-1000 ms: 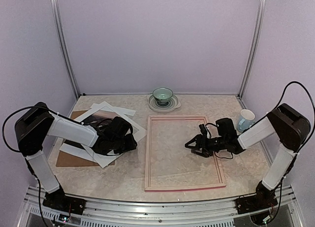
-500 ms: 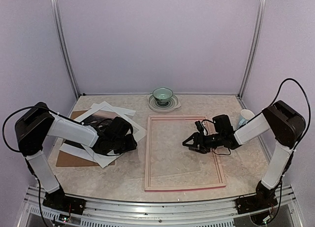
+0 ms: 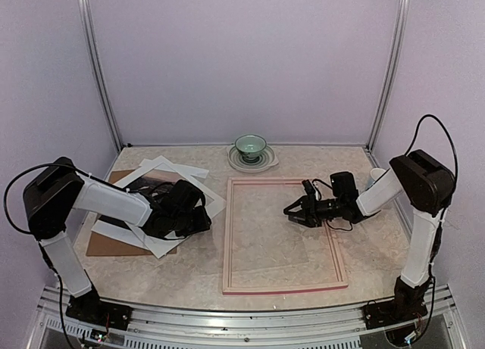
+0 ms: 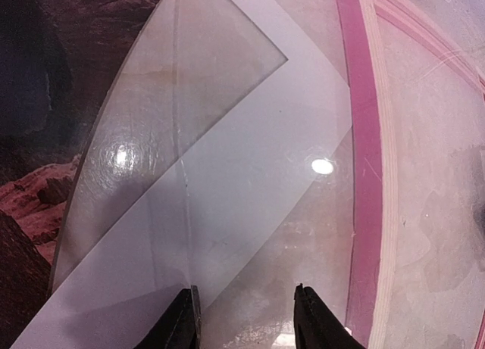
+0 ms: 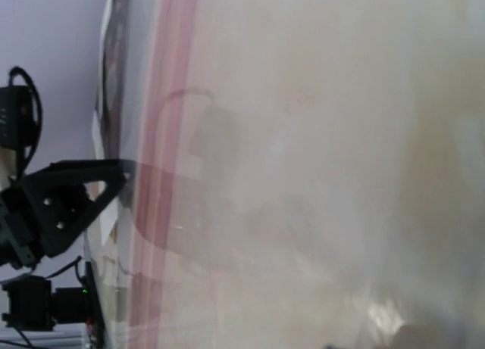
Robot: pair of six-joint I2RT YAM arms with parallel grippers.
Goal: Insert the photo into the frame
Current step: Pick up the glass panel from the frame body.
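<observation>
Marbled tabletop [image 3: 189, 281], left claw [image 4: 245, 296] slightly parted near photo [image 4: 45, 76], right claw [image 3: 292, 213] parted low over pink frame [image 3: 226, 235]

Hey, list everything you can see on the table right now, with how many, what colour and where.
frame: one, pink, lying flat mid-table.
photo: one, dark, left of the frame, among white sheets.
white mat: one, white, beside the photo, its corner near the frame's left rim.
backing board: one, brown, near left, partly under the white sheets.
bowl: one, green, far middle, on the plate.
plate: one, pale, under the bowl.
mug: one, white and blue, far right, mostly hidden by the right arm.
table: one, beige marbled.
left gripper: black, low over the mat.
right gripper: black, over the frame's right half.
</observation>
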